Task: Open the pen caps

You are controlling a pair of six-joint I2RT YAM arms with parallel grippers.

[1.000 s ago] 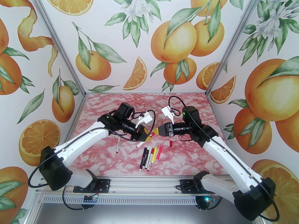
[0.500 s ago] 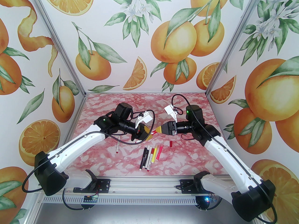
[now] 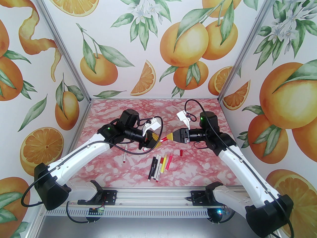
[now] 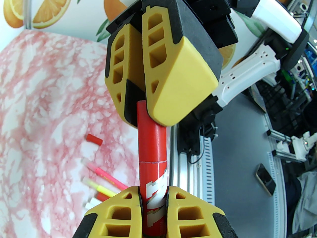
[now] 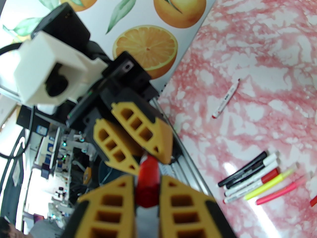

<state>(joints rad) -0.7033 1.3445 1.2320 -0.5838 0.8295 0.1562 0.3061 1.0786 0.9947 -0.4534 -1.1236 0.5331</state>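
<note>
**Overhead view.** My left gripper (image 3: 156,142) and my right gripper (image 3: 170,137) meet nose to nose above the middle of the desk (image 3: 203,113). A red pen (image 3: 163,139) spans the short gap between them, clear of the desk. Its back end sticks out behind the left gripper. Count on the desk:
- one loose cap (image 3: 181,152), red, just right of the pens
- one row of six pens (image 3: 159,166) near the front: two black, two white, one yellow, one pink
- one lone pen (image 3: 124,155), white with a red tip, off to the left

With the one held, that makes eight pens.

**Left wrist view.** My left gripper (image 4: 153,190) is clenched on the barrel of the red pen (image 4: 154,180), which carries white lettering. The red cap (image 4: 150,137) is plain and straight-sided. A thin closed seam marks where it meets the barrel, so the cap is not yet off. My right gripper (image 4: 142,108) is clamped on the cap's far end. Beyond lie the loose cap (image 4: 94,139) and blurred pink and yellow pens. The rest of the row is cut off behind my gripper.

**Right wrist view.** My right gripper (image 5: 147,182) grasps the red cap (image 5: 147,175), which is blurred. The left gripper (image 5: 148,161) closes on the pen just beyond it. On the desk (image 5: 260,46) are the row of six pens (image 5: 250,186) and the lone pen (image 5: 225,100). The loose cap (image 5: 313,200) is cropped by the right edge.
</note>
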